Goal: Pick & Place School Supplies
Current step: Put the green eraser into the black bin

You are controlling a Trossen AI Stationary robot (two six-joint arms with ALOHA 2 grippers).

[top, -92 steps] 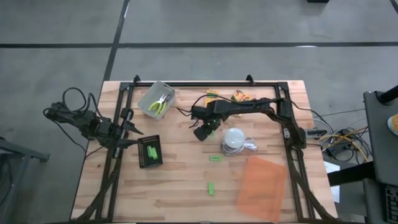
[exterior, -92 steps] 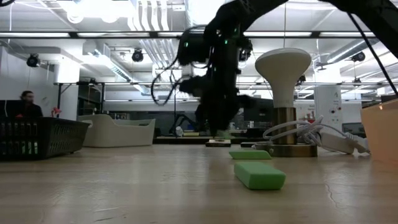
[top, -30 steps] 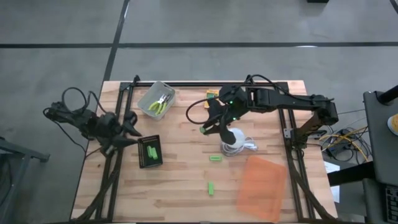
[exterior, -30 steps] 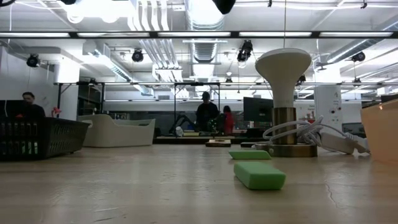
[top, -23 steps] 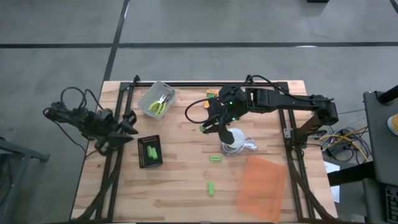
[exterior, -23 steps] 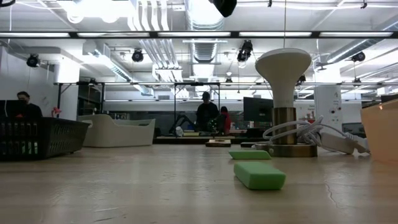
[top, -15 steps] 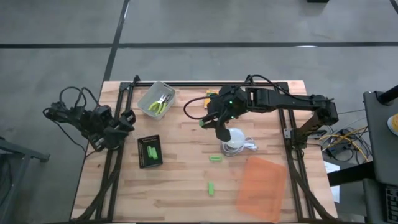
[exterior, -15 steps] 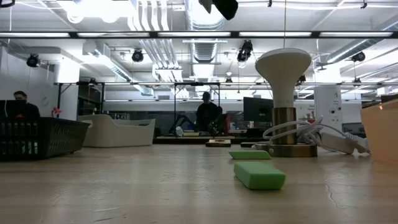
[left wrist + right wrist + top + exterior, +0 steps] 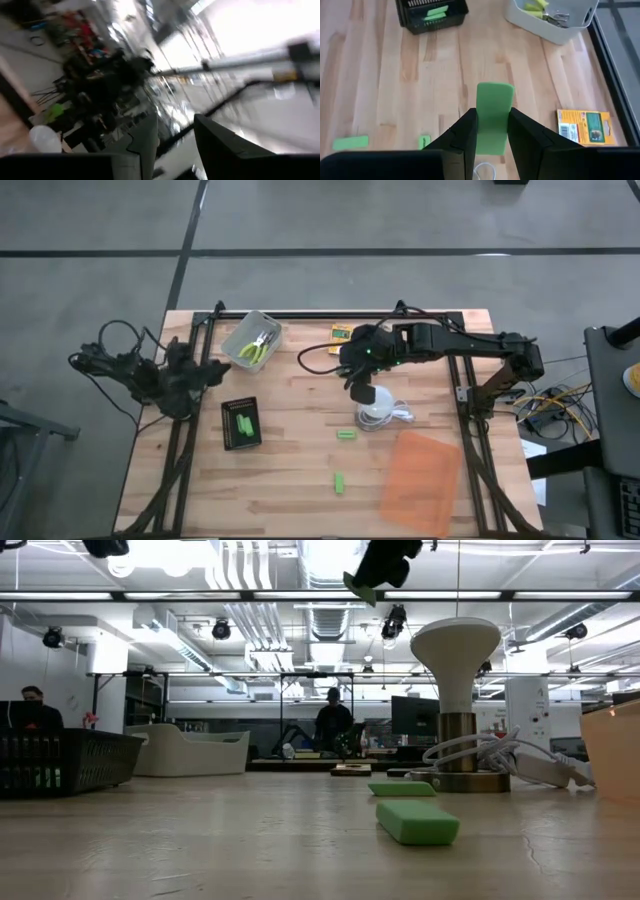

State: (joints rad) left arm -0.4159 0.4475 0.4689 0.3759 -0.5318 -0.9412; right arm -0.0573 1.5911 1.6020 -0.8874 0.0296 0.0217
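Green stick [image 9: 494, 117] clamped in right gripper [image 9: 490, 131] above lamp [image 9: 374, 402]; left fingers unclear.

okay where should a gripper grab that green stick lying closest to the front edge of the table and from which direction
Take the green stick across its narrow width near the middle, coming straight down from above. It lies flat on the bare table, long axis roughly front to back, and nothing crowds its long sides. The low view shows it low and flat, so a side approach would give little to grip.
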